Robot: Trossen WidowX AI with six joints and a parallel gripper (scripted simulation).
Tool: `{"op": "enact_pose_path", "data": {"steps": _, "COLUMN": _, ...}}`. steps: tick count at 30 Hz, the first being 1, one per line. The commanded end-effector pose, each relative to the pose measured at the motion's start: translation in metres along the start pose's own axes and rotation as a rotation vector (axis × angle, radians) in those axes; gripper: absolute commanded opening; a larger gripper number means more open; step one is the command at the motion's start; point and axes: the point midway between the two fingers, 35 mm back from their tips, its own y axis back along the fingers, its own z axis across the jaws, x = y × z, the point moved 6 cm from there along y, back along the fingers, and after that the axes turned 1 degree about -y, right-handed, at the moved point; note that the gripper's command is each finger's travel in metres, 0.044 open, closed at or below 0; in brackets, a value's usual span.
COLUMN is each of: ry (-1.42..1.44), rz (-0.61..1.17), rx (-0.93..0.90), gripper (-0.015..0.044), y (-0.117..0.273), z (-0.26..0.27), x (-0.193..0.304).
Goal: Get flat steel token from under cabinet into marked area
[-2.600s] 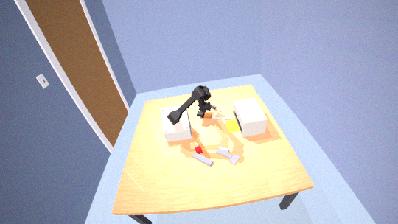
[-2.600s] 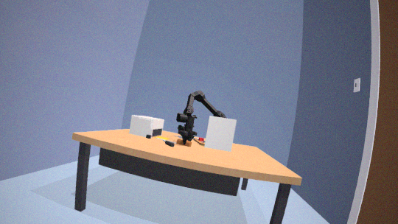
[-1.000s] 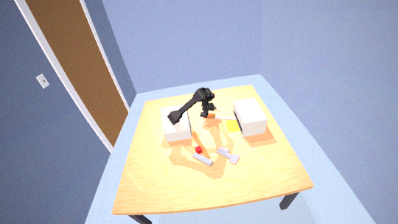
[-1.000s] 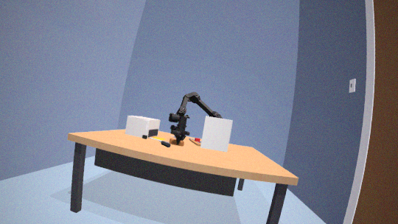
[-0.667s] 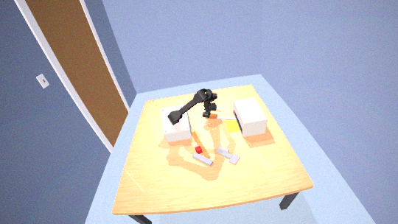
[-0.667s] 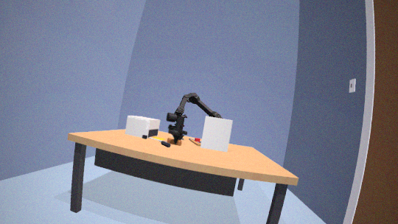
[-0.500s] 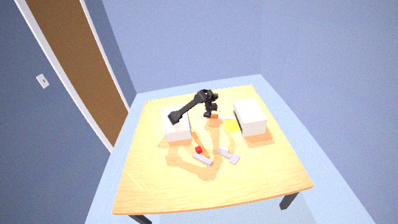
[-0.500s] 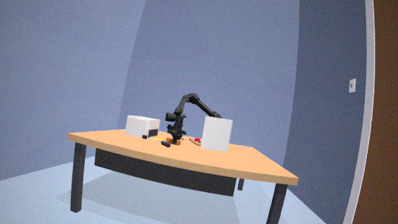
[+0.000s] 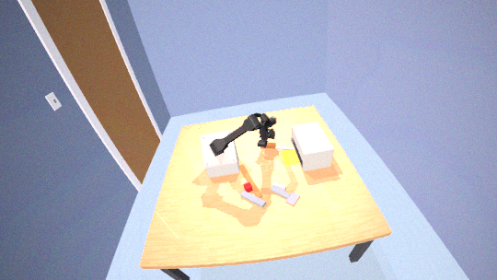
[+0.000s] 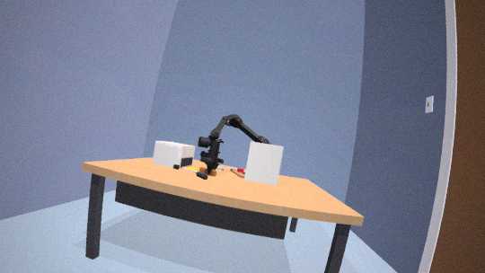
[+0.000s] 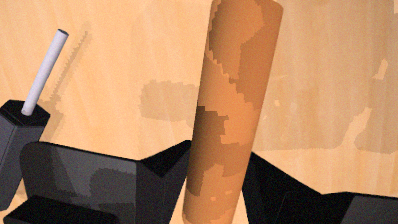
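1. Pedestal, white and box-shaped [image 9: 223, 167] [image 10: 264, 163], carries the black arm.
2. Gripper [image 9: 262, 144] [image 10: 209, 172] [image 11: 216, 151] is partly open, its fingers closed on orange-brown cylindrical handle [image 9: 271, 145] [image 10: 203, 170] [image 11: 240, 75].
3. Flat yellow marked area [image 9: 290, 157] [image 10: 192, 169] is just before white box-shaped cabinet [image 9: 317, 149] [image 10: 167, 154].
4. Where flat steel token lies, I cannot tell.

Black arm arched, hand [image 9: 262, 145] [image 10: 209, 171] [image 11: 216, 151] low, fingers clamped.
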Motion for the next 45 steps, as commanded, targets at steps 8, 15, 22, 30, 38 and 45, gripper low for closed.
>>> {"op": "enact_pose_path", "data": {"steps": 8, "ry": -0.007, "rz": -0.002, "rx": -0.003, "gripper": 0.0, "y": 0.0, "z": 0.001, "x": -0.02}}
{"op": "enact_pose_path", "data": {"steps": 15, "ry": -0.007, "rz": -0.002, "rx": -0.003, "gripper": 0.0, "y": 0.0, "z": 0.001, "x": -0.031}}
{"op": "enact_pose_path", "data": {"steps": 22, "ry": -0.007, "rz": -0.002, "rx": -0.003, "gripper": 0.0, "y": 0.0, "z": 0.001, "x": -0.04}}
{"op": "enact_pose_path", "data": {"steps": 30, "ry": -0.007, "rz": -0.003, "rx": -0.003, "gripper": 0.0, "y": 0.0, "z": 0.002, "x": -0.05}}
{"op": "enact_pose_path", "data": {"steps": 38, "ry": -0.008, "rz": -0.003, "rx": -0.003, "gripper": 0.0, "y": 0.0, "z": 0.002, "x": -0.06}}
{"op": "enact_pose_path", "data": {"steps": 45, "ry": -0.008, "rz": -0.003, "rx": -0.003, "gripper": 0.0, "y": 0.0, "z": 0.002, "x": -0.069}}
